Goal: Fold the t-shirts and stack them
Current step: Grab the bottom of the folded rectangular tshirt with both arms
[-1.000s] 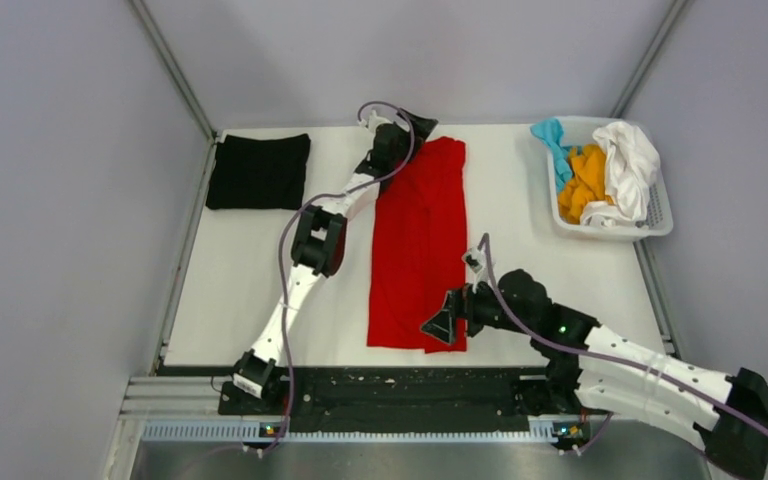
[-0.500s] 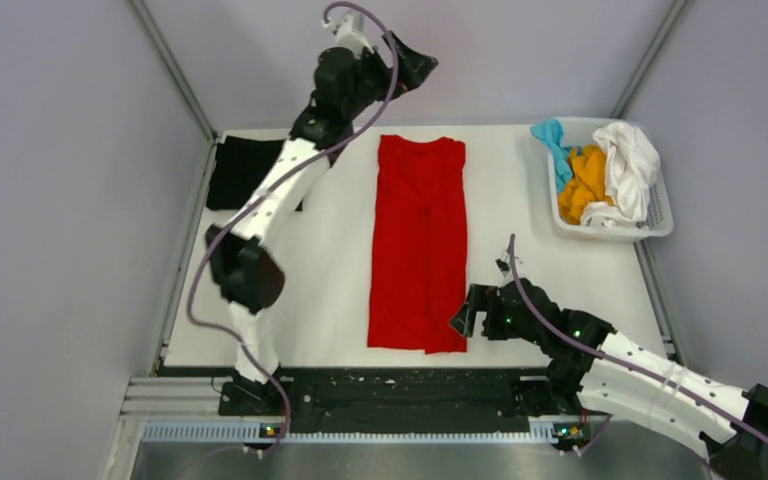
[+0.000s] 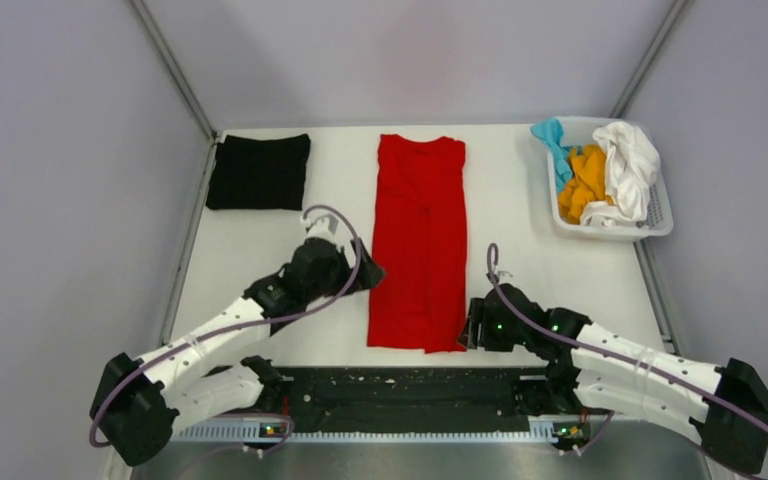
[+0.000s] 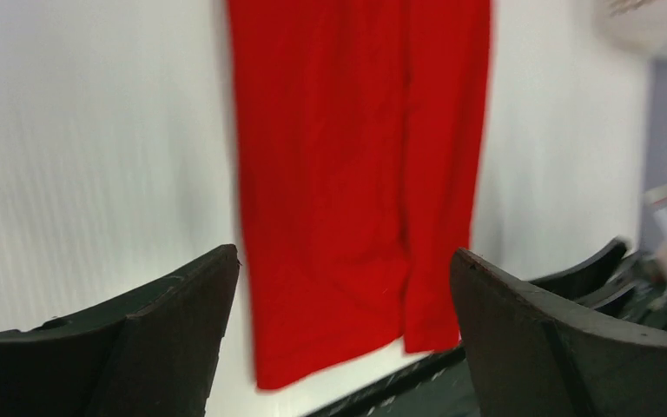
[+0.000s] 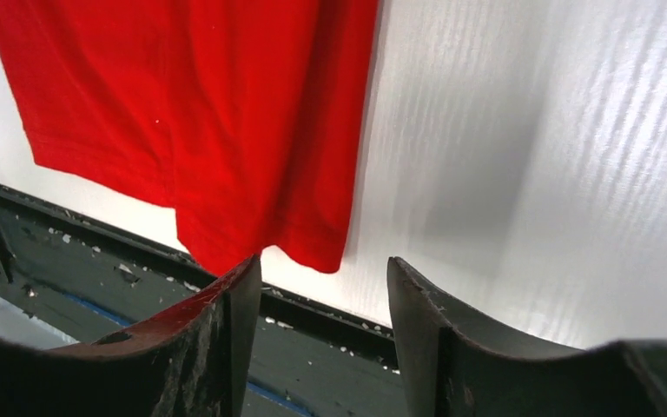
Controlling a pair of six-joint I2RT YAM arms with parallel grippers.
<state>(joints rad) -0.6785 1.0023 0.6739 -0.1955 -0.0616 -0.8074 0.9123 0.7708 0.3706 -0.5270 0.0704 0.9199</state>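
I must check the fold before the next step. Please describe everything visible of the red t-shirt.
The red t-shirt is soft cloth, folded lengthwise into a long narrow strip, sleeves tucked in, collar at the far end, hem at the near edge. It lies flat on the white table; nothing else appears to touch it.

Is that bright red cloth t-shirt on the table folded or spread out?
Partly folded: the bright red cloth t-shirt lies flat as a long narrow strip, no sleeves sticking out, not yet folded crosswise.

Bright and evenly lit, soft shadows only, motion-blurred across the red t-shirt in the left wrist view, crisp elsewhere.
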